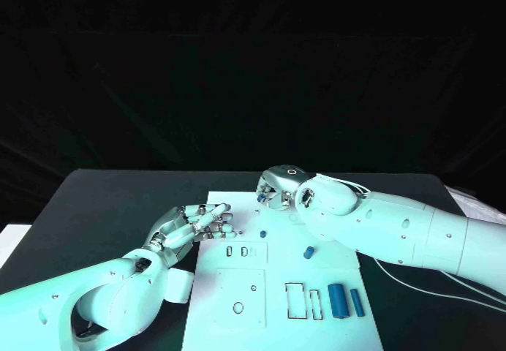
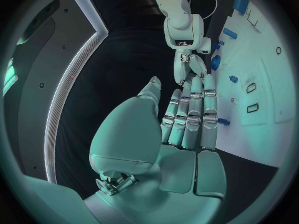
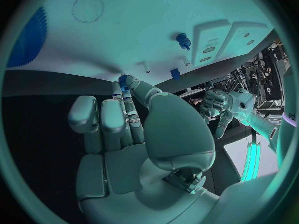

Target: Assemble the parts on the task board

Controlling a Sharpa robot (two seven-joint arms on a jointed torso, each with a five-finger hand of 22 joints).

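The white task board (image 1: 276,281) lies in the middle of the black table. My right hand (image 1: 278,190) hovers over the board's far edge and pinches a small blue part (image 3: 123,81) between thumb and fingertip; the same part (image 1: 259,197) peeks out beside the hand. My left hand (image 1: 200,223) hovers over the board's left edge with its fingers (image 2: 190,115) stretched out side by side, holding nothing. A small blue peg (image 1: 262,234) and a blue piece (image 1: 308,252) stand on the board between the hands. Two blue cylinders (image 1: 338,300) lie near the board's right front.
Two small slots (image 1: 236,251) sit in a raised plate near the left hand. Two rectangular outlines (image 1: 303,302) and a round hole (image 1: 238,308) mark the board's front half. A ridged blue disc (image 3: 28,37) lies on the board. A cable (image 1: 422,281) runs along my right arm.
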